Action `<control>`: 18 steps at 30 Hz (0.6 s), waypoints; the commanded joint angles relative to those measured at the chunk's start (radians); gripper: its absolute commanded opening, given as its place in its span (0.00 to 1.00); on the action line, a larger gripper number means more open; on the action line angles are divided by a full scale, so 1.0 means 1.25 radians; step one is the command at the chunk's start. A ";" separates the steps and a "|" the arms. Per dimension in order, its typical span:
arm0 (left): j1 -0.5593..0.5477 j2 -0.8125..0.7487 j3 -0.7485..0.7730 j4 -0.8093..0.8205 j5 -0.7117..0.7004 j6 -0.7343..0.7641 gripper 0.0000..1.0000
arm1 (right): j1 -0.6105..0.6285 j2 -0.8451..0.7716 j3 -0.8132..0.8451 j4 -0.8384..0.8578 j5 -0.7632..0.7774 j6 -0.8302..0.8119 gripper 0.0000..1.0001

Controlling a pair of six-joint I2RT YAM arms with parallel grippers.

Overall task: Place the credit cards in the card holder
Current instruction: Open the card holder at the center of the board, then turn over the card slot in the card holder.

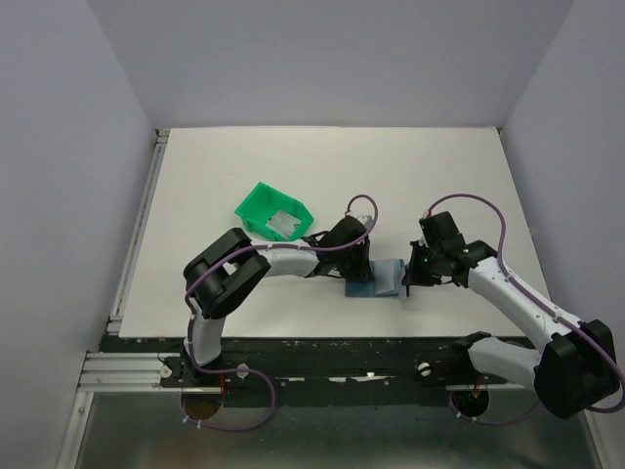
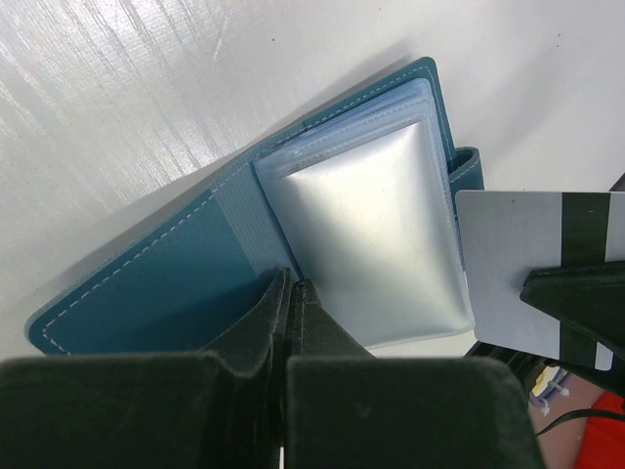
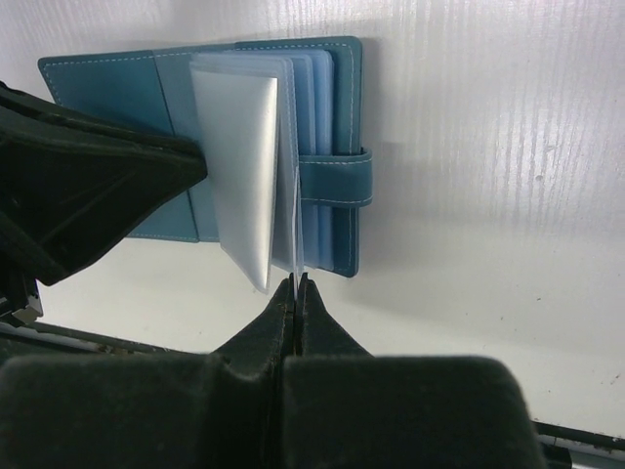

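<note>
We've got the card holder (image 2: 146,283) lying open on the surface (image 1: 439,176); left fingers (image 2: 256,322) pinched shut at its spine, seemingly pinning it; right fingers (image 3: 269,337) clamp one credit card (image 2: 508,264) edge-on at the clear sleeves (image 3: 239,147), not yet slid home, we reckon; a second card (image 1: 283,225) waits in the green bin (image 1: 256,207).

Bright, even light; soft shadows
</note>
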 commanded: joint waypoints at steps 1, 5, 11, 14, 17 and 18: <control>-0.006 0.046 -0.032 -0.077 -0.021 0.014 0.00 | -0.001 0.001 -0.007 -0.011 0.033 -0.021 0.00; -0.006 0.048 -0.030 -0.078 -0.017 0.013 0.00 | -0.001 0.012 -0.007 -0.012 0.028 -0.023 0.00; -0.006 0.049 -0.029 -0.080 -0.015 0.014 0.00 | -0.001 0.036 -0.009 0.003 0.004 -0.025 0.00; -0.007 0.049 -0.029 -0.081 -0.015 0.013 0.00 | -0.001 0.051 -0.010 0.017 -0.022 -0.030 0.00; -0.006 0.050 -0.028 -0.081 -0.014 0.015 0.00 | -0.001 0.045 -0.020 0.059 -0.076 -0.034 0.00; -0.006 0.050 -0.028 -0.083 -0.014 0.014 0.00 | 0.001 0.042 -0.027 0.072 -0.099 -0.034 0.01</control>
